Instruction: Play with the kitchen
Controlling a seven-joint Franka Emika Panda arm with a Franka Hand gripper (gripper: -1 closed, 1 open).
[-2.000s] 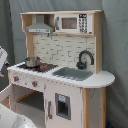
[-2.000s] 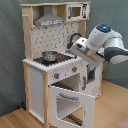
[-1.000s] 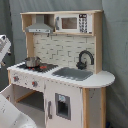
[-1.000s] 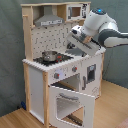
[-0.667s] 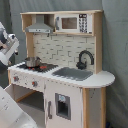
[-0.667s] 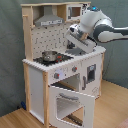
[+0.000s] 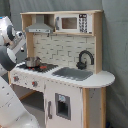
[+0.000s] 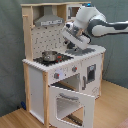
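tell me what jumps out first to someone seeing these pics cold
The toy kitchen fills the middle of both exterior views, white and light wood, with a small pot on its stovetop. In the second exterior view the oven door hangs open at the front, and the robot arm reaches in from the second exterior view's right, above the counter. A black faucet stands behind the sink in the first exterior view.

On the kitchen (image 7: 75, 80), a pot (image 7: 32, 61) sits on the stovetop (image 8: 50, 60), the sink (image 7: 73, 73) beside it, the hood (image 8: 48, 21) above.
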